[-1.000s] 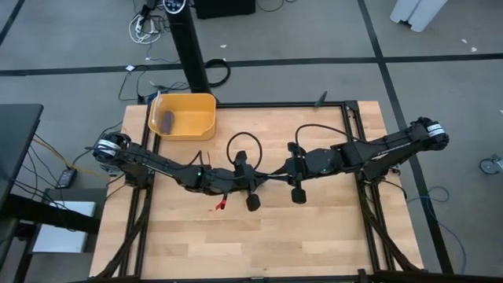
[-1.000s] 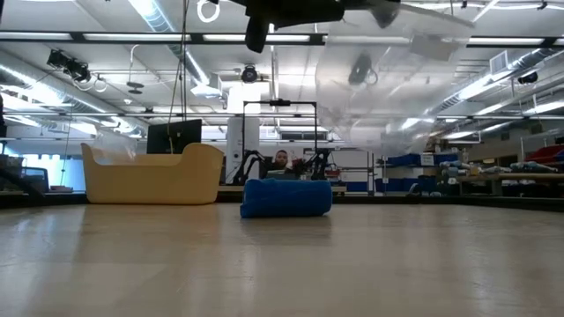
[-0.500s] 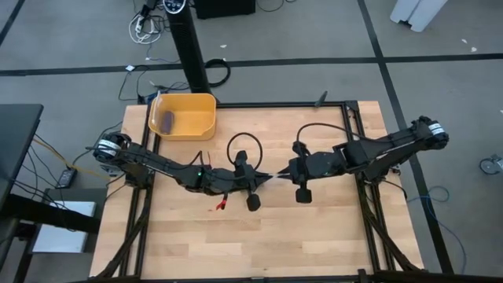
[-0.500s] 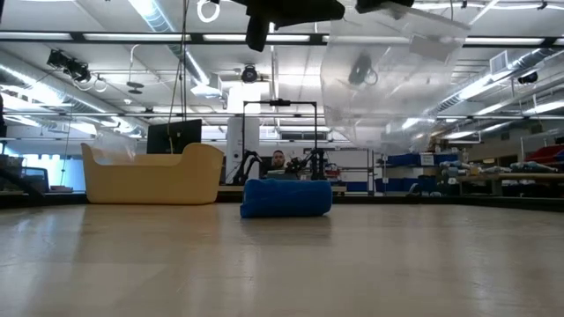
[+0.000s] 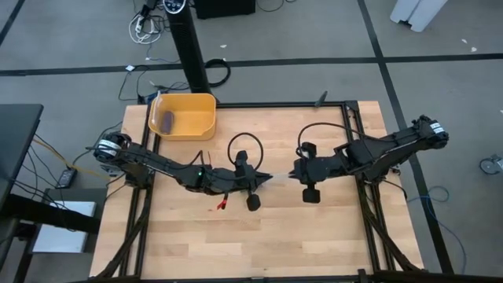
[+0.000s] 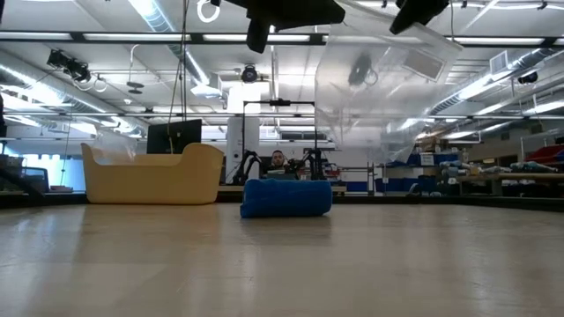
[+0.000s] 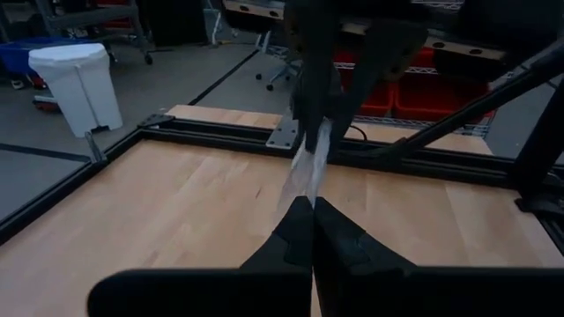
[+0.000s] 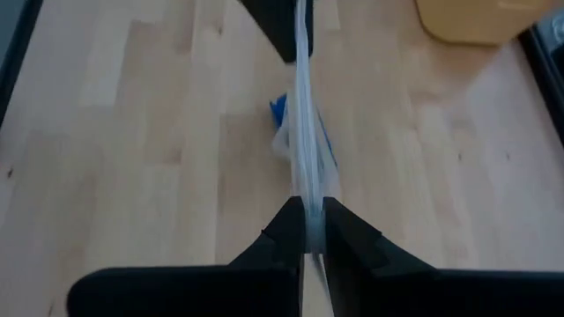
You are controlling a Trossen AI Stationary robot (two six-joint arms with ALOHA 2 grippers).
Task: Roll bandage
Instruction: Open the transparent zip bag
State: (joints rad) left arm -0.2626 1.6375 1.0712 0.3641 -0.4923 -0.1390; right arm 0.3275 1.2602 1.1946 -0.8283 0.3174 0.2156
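The bandage (image 6: 286,197) is a bright blue rolled cylinder lying on its side on the table; it shows partly behind the packet in the right wrist view (image 8: 278,113) and is hidden under the arms in the high view. Above it, a clear crinkly plastic packet (image 5: 277,178) is stretched between my two grippers over the table's middle. My left gripper (image 5: 265,179) is shut on the packet's left end and my right gripper (image 5: 291,174) is shut on its right end. In the low view the packet (image 6: 379,79) hangs high above the table. My left gripper pinches the packet's left edge (image 7: 307,189) between its two fingers, coming level from the table's left. The packet is lifted clear of the table and runs edge-up toward the other gripper. My right gripper pinches the packet's right edge (image 8: 306,195) between its two fingers, coming steeply down from the table's right. The packet is clear of the table, drawn out straight toward my left gripper (image 8: 280,26).
A yellow bin (image 5: 183,115) stands at the table's far left with a dull purple-grey cylinder (image 5: 167,119) inside. A small red thing (image 5: 220,205) hangs from the left arm. Black frame rails (image 5: 350,118) edge the table.
My right gripper has gone toward the table's right edge, still shut on the packet, while my left gripper has stayed. The packet has been drawn out longer and straighter between them. The blue bandage has not moved.
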